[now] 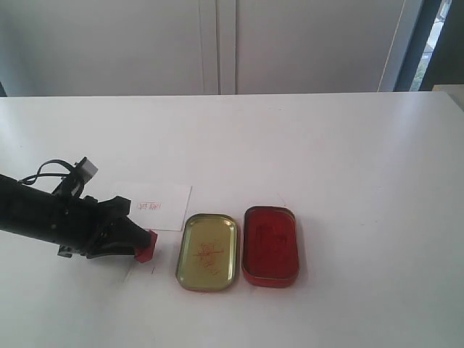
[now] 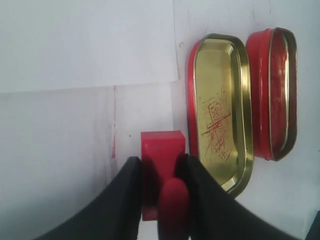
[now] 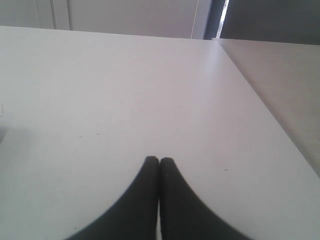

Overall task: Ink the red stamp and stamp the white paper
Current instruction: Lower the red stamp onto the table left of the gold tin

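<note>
Left fingers (image 2: 120, 200) clamp red stamp (image 2: 161, 165), low over counter (image 1: 348, 159), just near of white paper (image 1: 163, 206), which bears imprint. Right fingers (image 3: 147, 200) pressed together, empty. If inking: pass gold lid (image 1: 209, 251), reach red ink tin (image 1: 270, 245), turn face down, press flat.

Exterior view: raised at the near side, facing down across the table (image 1: 348, 145) to far cabinets (image 1: 217, 43). Left wrist view: close above the red stamp (image 2: 162, 145), gold tin lid (image 2: 220, 100) and red ink-pad tin (image 2: 256, 95); exterior view shares these 3. Right wrist view: low, facing along the table.
</note>
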